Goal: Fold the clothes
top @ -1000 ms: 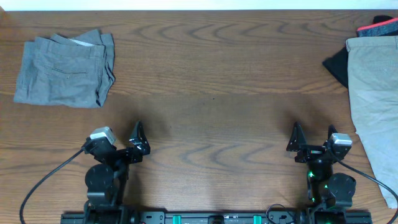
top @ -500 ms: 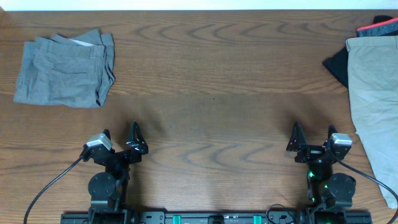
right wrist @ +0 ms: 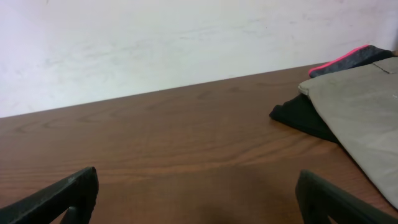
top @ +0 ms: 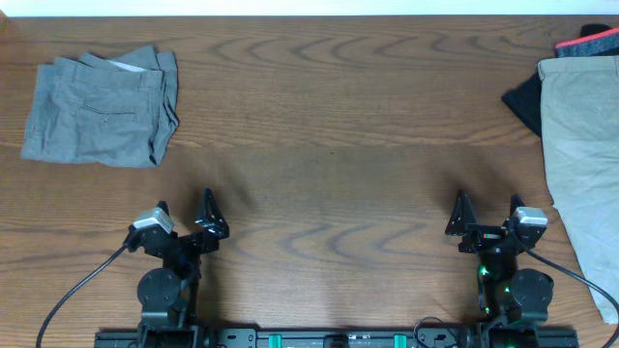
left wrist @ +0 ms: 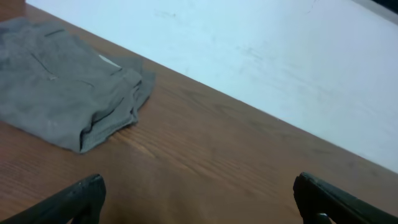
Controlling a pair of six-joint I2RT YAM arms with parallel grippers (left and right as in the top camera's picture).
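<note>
Folded grey shorts [top: 101,106] with a stitched back pocket lie at the table's far left; they also show in the left wrist view [left wrist: 62,90]. A tan garment [top: 580,145] lies flat along the right edge and shows in the right wrist view [right wrist: 364,109]. My left gripper [top: 184,211] is open and empty near the front edge, well in front of the grey shorts; its fingertips frame bare wood in the left wrist view [left wrist: 199,199]. My right gripper [top: 486,211] is open and empty near the front right, left of the tan garment, and shows in its wrist view [right wrist: 199,193].
A black garment [top: 524,101] sticks out from under the tan one, also in the right wrist view [right wrist: 301,115]. A dark piece with a pink edge [top: 587,43] lies at the far right corner. A white wall [right wrist: 186,37] stands behind the wooden table [top: 329,126].
My left arm has drawn back a little toward the front edge and its gripper has turned slightly. The right arm and the clothes have not moved.
</note>
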